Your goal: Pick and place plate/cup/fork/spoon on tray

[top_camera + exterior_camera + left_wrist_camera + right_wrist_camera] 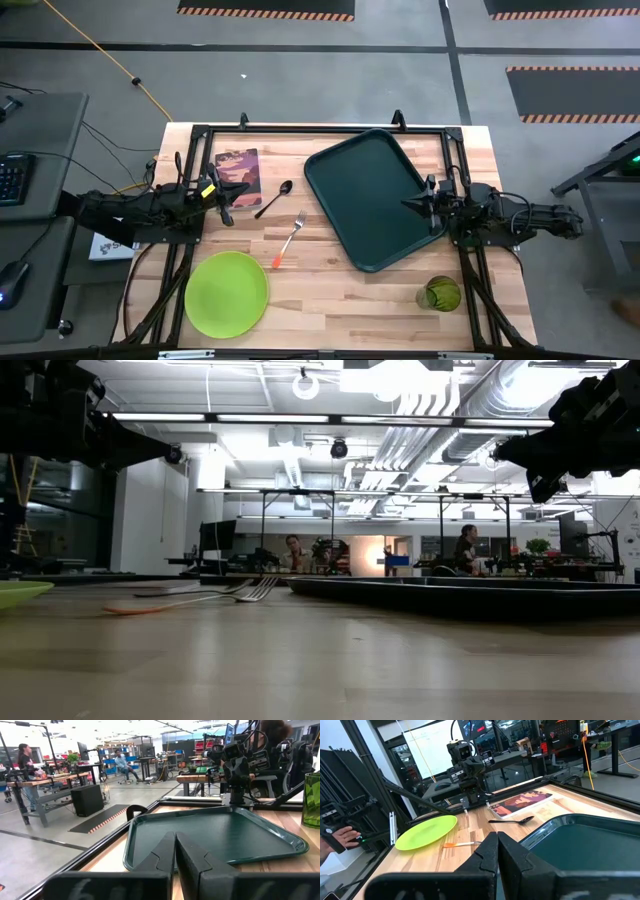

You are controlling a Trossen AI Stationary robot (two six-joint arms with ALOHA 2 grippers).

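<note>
While both pincers hover closed — left pincer (222, 190), right pincer (408, 205) — the tray (375, 195) lies empty; the plate (227, 292), near the desk's front-left, wants a shallow rim grasp.

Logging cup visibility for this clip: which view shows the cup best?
The high view: the whole cup stands on bare table beside the tray. The left wrist view catches only its edge; the low and right wrist views miss it.
</note>
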